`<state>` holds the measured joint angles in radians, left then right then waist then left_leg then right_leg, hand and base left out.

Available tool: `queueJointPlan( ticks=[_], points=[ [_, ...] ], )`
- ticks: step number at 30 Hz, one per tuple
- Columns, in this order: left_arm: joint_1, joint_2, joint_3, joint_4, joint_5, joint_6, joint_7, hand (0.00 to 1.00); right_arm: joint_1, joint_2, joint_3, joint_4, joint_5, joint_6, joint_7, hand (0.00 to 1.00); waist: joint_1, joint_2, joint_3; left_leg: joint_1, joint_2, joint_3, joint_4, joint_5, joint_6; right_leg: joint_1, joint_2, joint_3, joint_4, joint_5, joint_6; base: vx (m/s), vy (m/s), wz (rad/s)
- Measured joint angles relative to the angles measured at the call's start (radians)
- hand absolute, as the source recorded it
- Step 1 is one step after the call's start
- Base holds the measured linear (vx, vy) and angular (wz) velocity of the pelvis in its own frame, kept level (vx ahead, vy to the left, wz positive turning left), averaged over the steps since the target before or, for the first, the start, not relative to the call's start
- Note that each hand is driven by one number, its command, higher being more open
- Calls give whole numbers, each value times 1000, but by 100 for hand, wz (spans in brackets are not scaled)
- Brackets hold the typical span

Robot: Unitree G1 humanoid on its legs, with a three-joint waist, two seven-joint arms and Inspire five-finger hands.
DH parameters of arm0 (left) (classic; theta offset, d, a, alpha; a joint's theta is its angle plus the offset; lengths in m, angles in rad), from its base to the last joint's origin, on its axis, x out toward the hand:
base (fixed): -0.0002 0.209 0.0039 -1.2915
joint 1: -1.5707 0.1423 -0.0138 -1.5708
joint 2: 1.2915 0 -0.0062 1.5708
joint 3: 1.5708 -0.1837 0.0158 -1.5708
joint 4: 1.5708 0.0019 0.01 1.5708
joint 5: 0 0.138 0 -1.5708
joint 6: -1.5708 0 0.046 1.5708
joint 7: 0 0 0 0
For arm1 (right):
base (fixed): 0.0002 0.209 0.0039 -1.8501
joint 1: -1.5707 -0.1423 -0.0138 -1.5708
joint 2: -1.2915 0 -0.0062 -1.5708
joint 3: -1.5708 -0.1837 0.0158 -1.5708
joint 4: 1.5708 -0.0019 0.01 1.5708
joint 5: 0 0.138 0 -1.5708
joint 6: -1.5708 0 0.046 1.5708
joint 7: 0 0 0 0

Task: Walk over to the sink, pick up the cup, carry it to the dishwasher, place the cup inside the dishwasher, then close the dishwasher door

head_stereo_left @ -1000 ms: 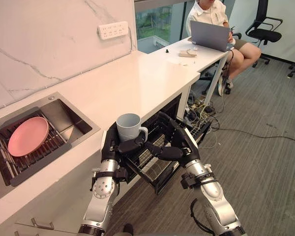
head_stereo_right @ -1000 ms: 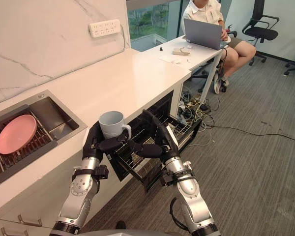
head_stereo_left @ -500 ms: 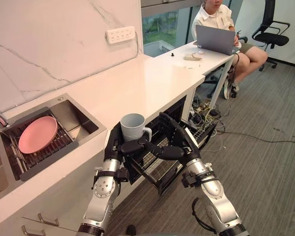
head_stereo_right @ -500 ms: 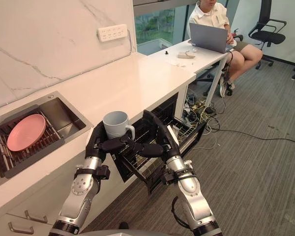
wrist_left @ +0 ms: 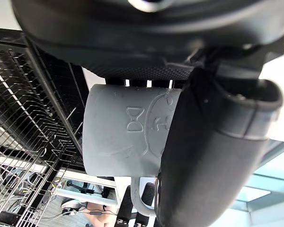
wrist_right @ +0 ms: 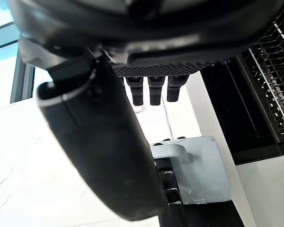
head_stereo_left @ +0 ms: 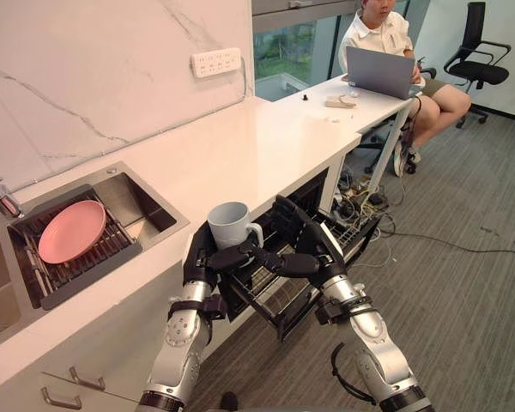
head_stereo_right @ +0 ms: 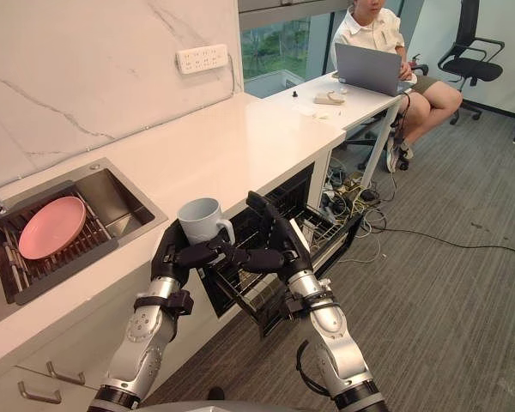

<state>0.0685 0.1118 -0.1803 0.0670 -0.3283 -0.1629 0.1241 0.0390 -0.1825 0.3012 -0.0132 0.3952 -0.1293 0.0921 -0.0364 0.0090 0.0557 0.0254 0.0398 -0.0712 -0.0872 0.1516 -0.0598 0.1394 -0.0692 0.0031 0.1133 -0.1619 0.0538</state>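
Change over the last second: the whole picture shifted. The sink slid toward the centre and a chrome tap [head_stereo_left: 0,196] came in at the left edge, so I read this as head or body motion, not movement of the objects. The hands and cup kept the same arrangement throughout.

Pale grey-blue ceramic cup [head_stereo_left: 230,225]: upright, mouth up, handle pointing to the robot's right. It was held just off the front edge of the white stone countertop [head_stereo_left: 240,154], above the pulled-out rack.

Left hand [head_stereo_left: 208,257]: fingers and thumb wrapped round the cup's body, confirmed in the left wrist view.

Right hand [head_stereo_left: 313,249]: fingers straight, holding nothing, close beside the cup's handle.

Judgement: the pickup was done and the carry was nearly over. Passing the cup to the right hand came next, and the door had not yet been closed.

Containers:
- Recessed stainless steel sink [head_stereo_left: 146,225] held a dark slatted drain tray [head_stereo_left: 94,266], with a round pink plate [head_stereo_left: 71,231] lying in it.
- Black wire dishwasher rack [head_stereo_left: 279,287] was drawn out under the counter. The cup was not yet in it.
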Motion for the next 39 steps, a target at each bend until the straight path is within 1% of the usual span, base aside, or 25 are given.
queueJointPlan(
  ticks=[8, 19, 25, 29, 32, 39],
  points=[
    [0, -12, 47, 9, -6, 0, -8, 30, 0, 26, -3, 2, -1, 7, 16, 90, 0, -1, -1, -5, 3, 1, 0, 1, 0, 2, 2, 0, -16, 12, 0, 0, 0, 0],
    [0, -14, 97, 9, -7, 0, -16, 30, 0, 29, -20, 5, -5, 7, 20, 90, 1, -1, -1, -5, 5, 1, 0, 1, 0, 2, 4, 0, -17, 12, 0, 0, 0, 0],
    [0, -14, 93, 9, 15, 0, -41, 30, 0, 29, -21, 5, -5, 7, 27, 90, 13, -2, -2, -7, 8, 1, 0, 1, -1, 3, 8, 0, -24, 17, -2, 0, 0, 0],
    [0, -14, 79, 9, 28, 0, -56, 30, -2, 29, -20, 5, -5, 7, 35, 90, 18, -3, -2, -8, 9, 1, 0, 1, -1, 3, 8, 0, -26, 18, -2, 0, 0, 0],
    [1, -8, 50, 10, 50, 0, -65, 30, -23, 29, -15, 5, -5, 8, 37, 90, 19, -4, -2, -8, 9, 1, 0, 1, -1, 3, 8, 0, -26, 18, -2, 0, 0, 0],
    [0, 11, -42, 21, 97, 0, -88, 30, -68, 29, 20, 6, -5, 8, 39, 90, 21, -8, -17, -13, 10, -1, 0, 2, -2, 3, 9, -2, -32, 19, -2, 0, 0, 0]
  ],
)
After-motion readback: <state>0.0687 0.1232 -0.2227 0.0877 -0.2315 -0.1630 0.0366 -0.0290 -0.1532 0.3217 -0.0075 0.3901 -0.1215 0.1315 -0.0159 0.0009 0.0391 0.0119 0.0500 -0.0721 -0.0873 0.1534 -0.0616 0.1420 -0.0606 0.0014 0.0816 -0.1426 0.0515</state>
